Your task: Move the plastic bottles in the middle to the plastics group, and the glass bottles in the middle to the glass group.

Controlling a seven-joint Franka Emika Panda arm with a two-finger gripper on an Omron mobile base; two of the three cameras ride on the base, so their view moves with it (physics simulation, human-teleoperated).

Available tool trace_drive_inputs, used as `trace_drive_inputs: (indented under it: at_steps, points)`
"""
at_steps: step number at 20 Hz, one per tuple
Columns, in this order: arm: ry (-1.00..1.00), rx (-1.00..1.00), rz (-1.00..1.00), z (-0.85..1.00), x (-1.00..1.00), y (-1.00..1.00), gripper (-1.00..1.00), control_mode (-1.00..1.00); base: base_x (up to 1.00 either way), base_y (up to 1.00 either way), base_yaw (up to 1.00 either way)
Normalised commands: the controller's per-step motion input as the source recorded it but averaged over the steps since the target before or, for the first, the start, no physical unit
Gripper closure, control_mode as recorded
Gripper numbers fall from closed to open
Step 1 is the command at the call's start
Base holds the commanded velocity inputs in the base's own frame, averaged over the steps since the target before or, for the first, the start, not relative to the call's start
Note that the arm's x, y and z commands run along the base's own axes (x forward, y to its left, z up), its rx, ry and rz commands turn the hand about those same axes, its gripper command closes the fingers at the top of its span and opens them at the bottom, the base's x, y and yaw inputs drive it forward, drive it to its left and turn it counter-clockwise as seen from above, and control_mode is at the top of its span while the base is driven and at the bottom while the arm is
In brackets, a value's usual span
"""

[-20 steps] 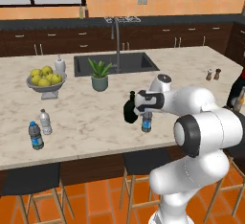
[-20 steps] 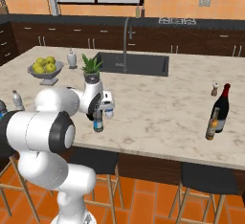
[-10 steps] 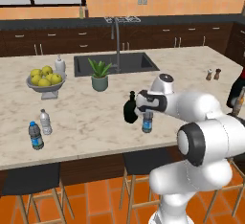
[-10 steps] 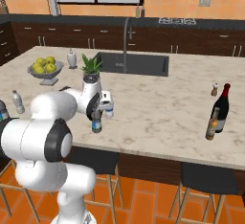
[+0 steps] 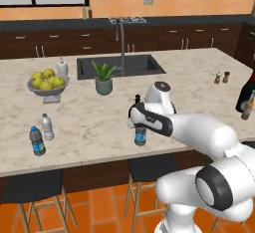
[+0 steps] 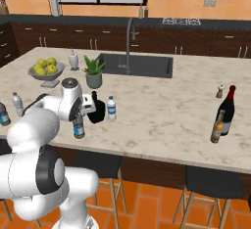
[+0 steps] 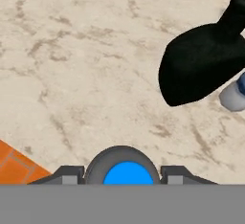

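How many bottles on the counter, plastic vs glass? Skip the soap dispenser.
Plastic: 4 (dark-tinted water bottle, blue-capped water bottle, dark-grey water bottle, pale clear bottle)
Glass: 3 (squat black bottle, tall dark-and-red bottle, amber bottle)
Total: 7

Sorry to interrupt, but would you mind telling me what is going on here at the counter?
The robot is sorting bottles. Its gripper sits directly over the blue-capped dark water bottle near the counter's front edge, fingers on either side of the cap; whether they grip is unclear. The squat black bottle and the clear blue-capped bottle stand just behind. The plastics pair waits at the left, the glass pair at the right.
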Motion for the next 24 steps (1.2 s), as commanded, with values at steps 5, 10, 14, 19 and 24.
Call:
trace_drive_inputs:
  at_steps: [5, 10, 14, 19, 24]
  points:
    - [0.00, 0.00, 0.15, 0.13, -0.01, 0.99, 1.00, -1.00, 0.00, 0.00, 0.00]
    - [0.00, 0.00, 0.17, 0.12, 0.12, 0.97, 1.00, -1.00, 0.00, 0.00, 0.00]
    - [0.00, 0.00, 0.18, 0.06, 0.23, 0.96, 1.00, -1.00, 0.00, 0.00, 0.00]
    - [0.00, 0.00, 0.16, 0.01, 0.35, 0.83, 1.00, -1.00, 0.00, 0.00, 0.00]
    - [0.00, 0.00, 0.10, 0.00, 0.40, 0.73, 1.00, -1.00, 0.00, 0.00, 0.00]
